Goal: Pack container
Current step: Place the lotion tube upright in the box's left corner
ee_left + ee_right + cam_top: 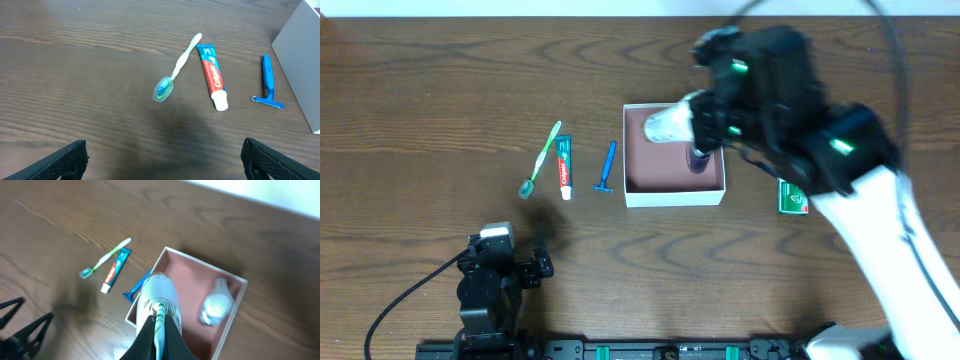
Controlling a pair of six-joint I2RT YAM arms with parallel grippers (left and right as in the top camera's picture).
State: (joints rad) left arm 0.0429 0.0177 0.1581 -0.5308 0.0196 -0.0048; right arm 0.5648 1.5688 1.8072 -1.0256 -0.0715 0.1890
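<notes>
- Right wrist view is showing the right tool clamping the flat crimped end of a white tube, with the tube's body hanging out beyond its fingertips.
- The container is lying directly under that tool on the worktop, open side up. The tube is hovering over the part of it on the tool's left, close to the thin wall there.
- A clear wrapped item is lying inside, off to the tool's right, so the bare pinkish floor is showing just below and ahead of the tube.
- To my eye the placing step is going on. I'd be nudging the tube away from the wall and towards that bare floor.
- Then I'd be lowering it until it is nearly touching before letting go, so it isn't catching or tipping the rim.
- The left tool is sitting with its jaws spread wide, holding nothing. A toothbrush, toothpaste and razor are lying ahead of it.
</notes>
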